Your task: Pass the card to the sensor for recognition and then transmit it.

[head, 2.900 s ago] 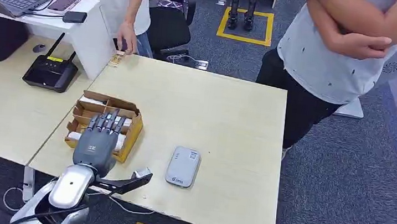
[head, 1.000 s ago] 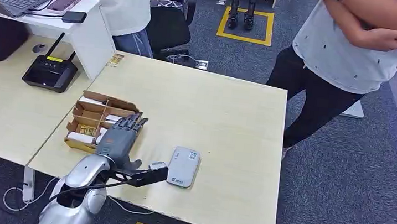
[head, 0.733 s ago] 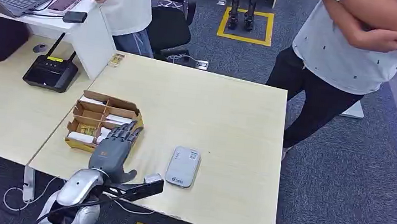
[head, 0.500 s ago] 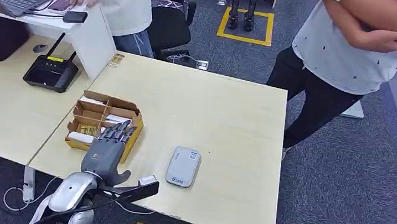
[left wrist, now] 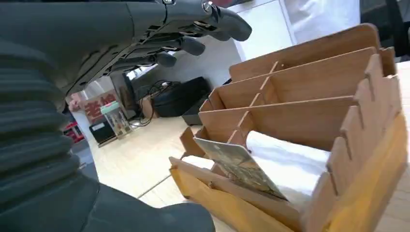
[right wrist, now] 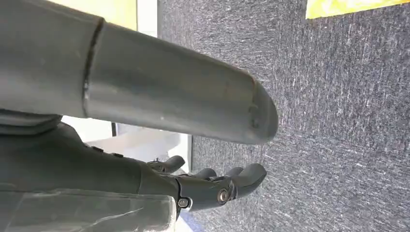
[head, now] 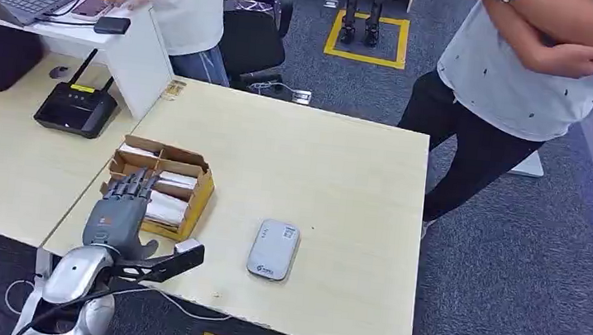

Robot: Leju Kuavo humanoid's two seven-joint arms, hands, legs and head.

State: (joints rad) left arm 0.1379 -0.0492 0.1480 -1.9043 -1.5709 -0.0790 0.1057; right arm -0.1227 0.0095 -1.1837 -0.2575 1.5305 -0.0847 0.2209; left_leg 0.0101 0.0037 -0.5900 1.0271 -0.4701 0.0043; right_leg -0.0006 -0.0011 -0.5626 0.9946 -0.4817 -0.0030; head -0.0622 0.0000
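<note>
At the lower left of the head view the left hand (head: 116, 213) is held flat over the near-left corner of the box (head: 194, 198), its fingers (left wrist: 212, 21) stretched out and apart, with nothing held. In the left wrist view a card (left wrist: 237, 166) is seen leaning tilted in the box's near compartment, one corner raised above the divider. The card is judged light, thin, stiff and slick; it would best be pinched by that raised edge, since a flat-lying face would give little hold. The right hand (right wrist: 212, 186) hangs over the carpet, fingers loosely curled, empty. Right of the box, lower centre, the sensor (head: 273, 249) lies flat on the bench (head: 341, 189). Farther back, two people stand at the top of the frame. Against half a second ago, the left hand has shifted leftward, from the box's right half to its left corner; box and sensor are unmoved.
</note>
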